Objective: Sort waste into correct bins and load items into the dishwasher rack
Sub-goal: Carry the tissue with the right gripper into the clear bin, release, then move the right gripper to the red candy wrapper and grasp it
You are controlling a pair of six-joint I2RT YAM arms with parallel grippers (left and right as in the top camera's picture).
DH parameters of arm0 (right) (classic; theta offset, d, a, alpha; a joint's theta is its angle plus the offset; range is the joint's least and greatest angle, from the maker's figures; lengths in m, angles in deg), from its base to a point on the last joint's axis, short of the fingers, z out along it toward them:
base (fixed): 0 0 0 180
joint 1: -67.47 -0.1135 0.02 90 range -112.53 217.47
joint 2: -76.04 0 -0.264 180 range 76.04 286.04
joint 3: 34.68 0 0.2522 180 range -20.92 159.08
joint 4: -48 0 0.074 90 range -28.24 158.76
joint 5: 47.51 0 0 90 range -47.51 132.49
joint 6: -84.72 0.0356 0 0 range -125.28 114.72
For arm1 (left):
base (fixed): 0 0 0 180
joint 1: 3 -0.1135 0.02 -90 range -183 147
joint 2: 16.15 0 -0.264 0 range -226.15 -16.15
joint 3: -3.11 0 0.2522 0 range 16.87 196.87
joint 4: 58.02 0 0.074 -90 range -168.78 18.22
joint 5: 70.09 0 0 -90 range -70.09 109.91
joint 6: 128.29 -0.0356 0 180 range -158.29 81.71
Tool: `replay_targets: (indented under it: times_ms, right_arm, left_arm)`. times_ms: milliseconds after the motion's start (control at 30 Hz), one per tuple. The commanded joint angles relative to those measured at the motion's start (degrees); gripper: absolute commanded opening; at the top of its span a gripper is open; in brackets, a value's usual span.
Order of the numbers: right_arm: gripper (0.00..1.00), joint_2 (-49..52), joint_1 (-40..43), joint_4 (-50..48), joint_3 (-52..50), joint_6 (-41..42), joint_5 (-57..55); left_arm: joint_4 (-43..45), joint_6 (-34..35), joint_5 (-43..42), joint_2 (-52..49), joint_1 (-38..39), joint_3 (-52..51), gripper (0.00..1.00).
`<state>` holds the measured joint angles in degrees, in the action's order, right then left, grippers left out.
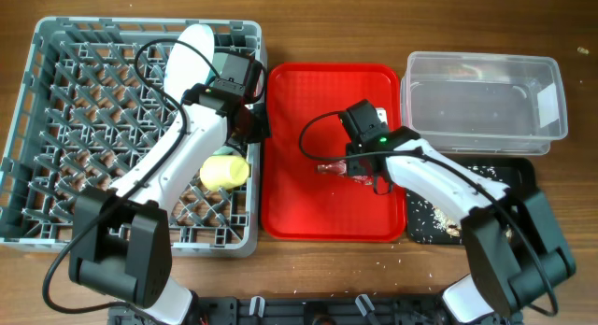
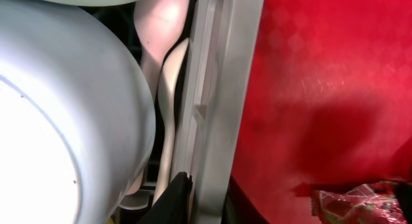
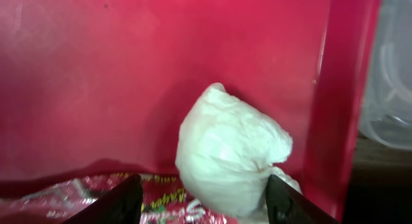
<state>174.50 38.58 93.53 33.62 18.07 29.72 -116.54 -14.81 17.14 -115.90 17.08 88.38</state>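
The grey dishwasher rack (image 1: 84,129) is at the left and holds an upright pale blue plate (image 1: 190,52) and a yellow cup (image 1: 225,170). In the left wrist view a pale blue bowl fills the left side, with a white plastic utensil (image 2: 166,89) between it and the rack wall (image 2: 219,89). My left gripper (image 1: 250,121) is almost closed, straddling that wall. My right gripper (image 3: 206,205) is open around the white tissue wad (image 3: 228,150) on the red tray. The red wrapper (image 1: 332,168) lies beside it and also shows in the right wrist view (image 3: 77,195).
The flat red tray (image 1: 299,208) is in the middle. The clear tub (image 1: 483,91) stands at the back right. The black tray (image 1: 439,218) in front of it holds beige crumbs. The right arm crosses over the black tray.
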Motion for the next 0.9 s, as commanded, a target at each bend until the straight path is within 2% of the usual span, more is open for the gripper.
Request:
replay_targets:
  times_ms: [0,33,67,100,167,200,300,400,467,567,600,633,667,733,767,800,833,867]
  right_arm:
    - [0.52,1.4,-0.1,-2.0,-0.6,0.7,-0.1]
    - [0.32,1.3,-0.1,-2.9,-0.5,0.6,-0.1]
    - [0.05,1.1,-0.1,-2.9,0.0,0.5,-0.3]
    - [0.04,0.9,0.0,-2.5,0.8,0.3,-0.3]
    - [0.04,-2.1,0.1,2.5,5.8,-0.9,-0.5]
    - [0.04,-4.8,0.1,5.8,8.7,-1.0,-1.6]
    - [0.04,-13.6,0.8,12.0,15.5,-3.4,-4.7]
    - [0.04,-22.6,5.0,15.9,16.5,-3.8,-8.1]
    - [0.04,-26.6,12.6,19.3,16.5,-3.1,-8.4]
    - [0.04,-26.5,25.8,20.1,15.9,-2.2,-5.1]
    - [0.07,-25.3,29.9,19.1,15.4,-2.2,-2.7]
    - [0.22,-24.2,32.2,18.4,15.3,-2.2,-1.6]
    - [0.27,-22.2,35.3,17.2,15.3,-2.2,0.2]
    - [0.45,-18.8,38.7,15.3,15.3,-2.5,5.2]
    - [0.67,-17.1,39.6,14.3,15.3,-4.7,8.7]
    - [0.76,-16.1,39.7,13.9,15.3,-7.1,12.5]
    - [0.99,-15.8,39.6,14.4,15.3,-8.4,20.9]
    - [1.0,-16.4,39.4,15.0,15.4,-8.3,21.4]
  left_arm:
    - [-1.1,-0.2,-2.8,3.1,-1.1,-0.3,0.22]
    - [-1.3,-0.6,-2.7,3.4,-1.1,-0.3,0.24]
    - [-1.3,-0.6,-2.3,3.8,-1.1,-0.3,0.26]
    - [-1.2,-0.6,-1.9,4.2,-1.1,-0.3,0.31]
    - [-1.2,-0.8,-0.6,5.5,-1.1,-0.3,0.49]
    - [-1.3,-0.8,-0.6,6.4,-1.1,-0.2,0.5]
    - [-1.3,-0.8,-0.6,10.7,-1.1,-0.1,0.51]
    - [-2.2,0.2,-0.6,17.3,-1.6,-0.1,0.51]
    - [-3.5,3.4,-0.6,22.5,-4.6,-0.1,0.52]
    - [-6.9,5.8,-1.2,29.5,-12.4,-0.2,0.45]
    - [-9.6,5.7,-1.5,32.1,-15.9,-0.2,0.43]
    - [-11.4,5.7,-1.4,33.7,-18.1,-0.2,0.44]
    - [-14.6,5.7,-1.5,36.0,-21.7,-0.2,0.45]
    - [-20.7,5.7,-1.5,39.8,-28.3,-0.2,0.46]
    - [-23.3,5.7,-1.4,41.3,-31.1,-0.2,0.47]
    - [-24.8,5.7,-1.4,42.2,-32.9,-0.2,0.48]
    - [-27.3,5.5,-1.2,43.2,-35.6,-0.2,0.62]
    - [-28.2,5.5,-1.2,43.3,-36.4,-0.2,0.8]
